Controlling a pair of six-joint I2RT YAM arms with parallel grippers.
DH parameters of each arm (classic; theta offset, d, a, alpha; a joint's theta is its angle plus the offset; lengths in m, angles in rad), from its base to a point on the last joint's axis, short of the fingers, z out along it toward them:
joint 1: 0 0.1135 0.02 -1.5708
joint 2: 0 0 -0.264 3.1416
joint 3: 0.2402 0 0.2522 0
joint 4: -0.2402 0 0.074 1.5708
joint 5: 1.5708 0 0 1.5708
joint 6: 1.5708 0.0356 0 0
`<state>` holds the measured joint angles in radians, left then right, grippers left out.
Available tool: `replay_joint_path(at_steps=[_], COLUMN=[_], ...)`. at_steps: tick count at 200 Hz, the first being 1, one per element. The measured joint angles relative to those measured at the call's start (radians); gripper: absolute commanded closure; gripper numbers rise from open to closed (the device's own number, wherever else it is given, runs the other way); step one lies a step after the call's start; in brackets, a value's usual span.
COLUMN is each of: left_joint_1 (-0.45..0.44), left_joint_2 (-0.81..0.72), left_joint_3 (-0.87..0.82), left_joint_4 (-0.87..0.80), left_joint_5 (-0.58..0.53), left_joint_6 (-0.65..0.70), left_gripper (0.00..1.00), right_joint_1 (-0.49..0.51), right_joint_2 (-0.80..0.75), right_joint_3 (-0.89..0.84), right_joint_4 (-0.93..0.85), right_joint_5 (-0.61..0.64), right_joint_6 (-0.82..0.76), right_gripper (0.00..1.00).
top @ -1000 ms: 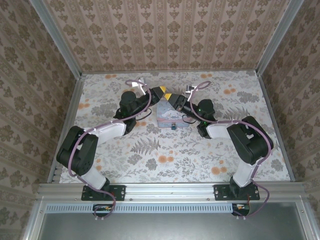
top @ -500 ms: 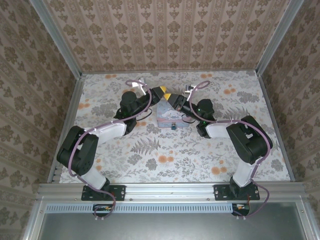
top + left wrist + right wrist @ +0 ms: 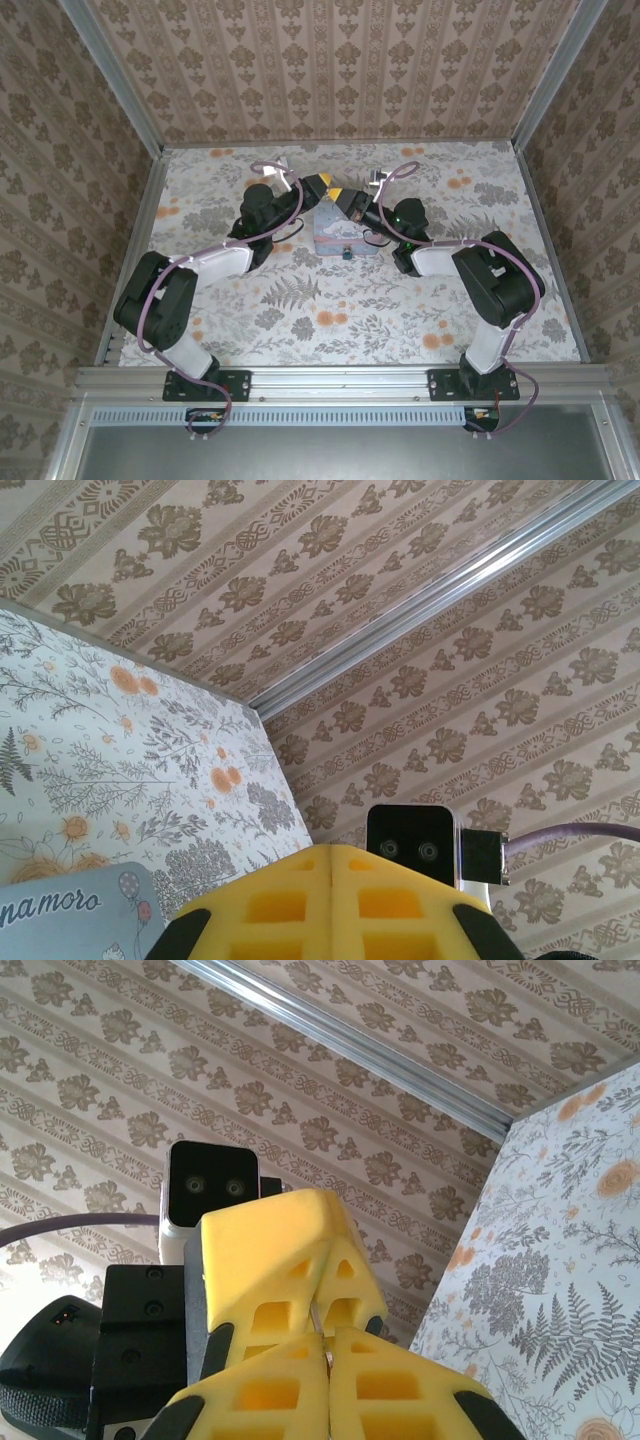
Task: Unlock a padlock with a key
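The thin brownish-gold key (image 3: 323, 1326) runs between the two sets of yellow foam fingers, and each end disappears into a closed seam. My left gripper (image 3: 324, 183) (image 3: 326, 1260) (image 3: 331, 852) is shut on its upper end. My right gripper (image 3: 341, 195) (image 3: 329, 1348) is shut on its lower end. The two grippers meet tip to tip above the far middle of the floor. The tiny dark padlock (image 3: 346, 252) with a teal touch hangs on the front edge of the pale blue tin, apart from both grippers.
The pale blue cartoon-printed tin (image 3: 338, 232) (image 3: 70, 920) lies under the joined grippers. Papered walls close in the back and both sides. The flower-printed floor (image 3: 330, 310) stretches out toward the arm bases.
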<state>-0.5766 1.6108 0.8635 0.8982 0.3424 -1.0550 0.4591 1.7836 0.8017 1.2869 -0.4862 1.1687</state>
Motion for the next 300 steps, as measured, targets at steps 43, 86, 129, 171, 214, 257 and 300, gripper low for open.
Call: replay_joint_path(at_steps=[43, 86, 129, 171, 214, 257, 300], left_joint_1=[0.0, 0.0, -0.001, 0.002, 0.018, 0.016, -0.081], left_joint_2=[0.0, 0.0, -0.002, -0.024, -0.123, -0.256, -0.261], left_joint_3=[-0.019, -0.026, -0.036, -0.053, -0.093, -0.095, -0.097], left_joint_4=[0.027, 0.03, 0.007, -0.005, -0.12, -0.408, -0.657], left_joint_5=[-0.01, -0.014, -0.006, 0.001, 0.027, 0.071, 0.084], left_joint_6=[0.0, 0.0, 0.001, 0.0, 0.031, 0.191, 0.377], left_gripper=[1.0, 1.0, 0.77, 0.56, 0.41, 0.29, 0.23], right_joint_1=[-0.003, -0.005, -0.026, -0.071, -0.098, -0.175, -0.219], right_joint_2=[0.002, 0.008, 0.007, 0.002, -0.08, -0.211, -0.278], right_joint_3=[0.0, -0.001, -0.034, -0.081, -0.127, -0.169, -0.183], right_joint_4=[-0.003, -0.003, 0.004, -0.012, -0.106, -0.289, -0.482], right_joint_5=[0.002, -0.005, -0.026, -0.028, -0.072, -0.108, -0.123], right_joint_6=[0.01, 0.014, 0.014, 0.013, -0.014, -0.091, -0.177], right_gripper=[1.0, 1.0, 1.0, 1.0, 1.0, 1.0, 1.0])
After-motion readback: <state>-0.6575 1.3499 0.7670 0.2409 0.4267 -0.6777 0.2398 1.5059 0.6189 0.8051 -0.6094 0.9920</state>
